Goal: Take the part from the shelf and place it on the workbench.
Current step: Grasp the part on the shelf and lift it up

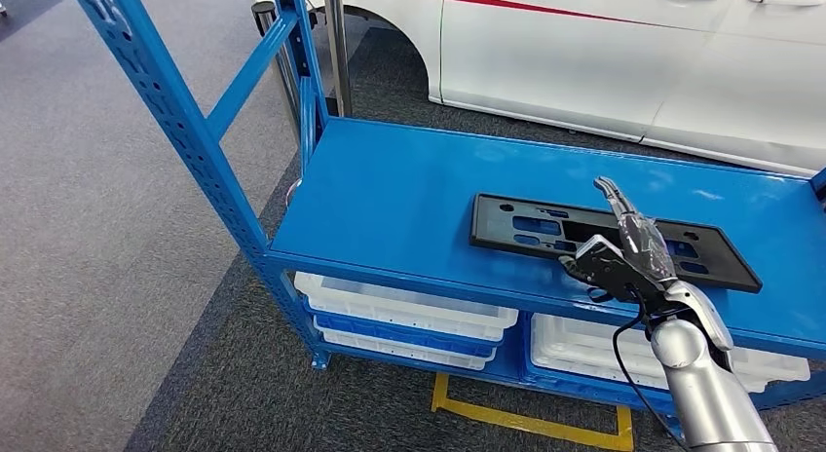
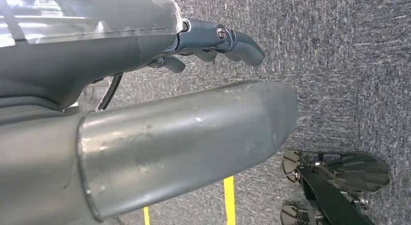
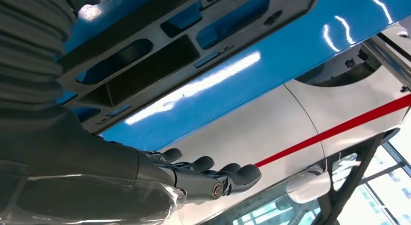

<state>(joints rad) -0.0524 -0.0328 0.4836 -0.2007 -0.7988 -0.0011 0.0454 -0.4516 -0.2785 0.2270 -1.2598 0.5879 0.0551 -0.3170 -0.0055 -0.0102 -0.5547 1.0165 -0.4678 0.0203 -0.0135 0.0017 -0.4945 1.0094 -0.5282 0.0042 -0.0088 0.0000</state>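
The part (image 1: 526, 228) is a flat black rectangular frame with cut-outs, lying on the top deck of the blue shelf (image 1: 390, 199). My right hand (image 1: 628, 252) hovers over the part's right half, fingers stretched forward and thumb spread apart, holding nothing. In the right wrist view the part (image 3: 160, 45) lies flat on the blue deck, and the right hand (image 3: 194, 176) has its fingers extended a little away from it. My left hand (image 2: 145, 89) hangs over the grey carpet with its fingers (image 2: 232, 40) loosely extended and nothing in it.
White bins (image 1: 404, 311) sit on the shelf's lower levels. A white car (image 1: 604, 53) with a red stripe stands close behind the shelf. A blue upright post (image 1: 166, 111) rises at the left. Yellow floor tape (image 1: 531, 418) marks the carpet in front.
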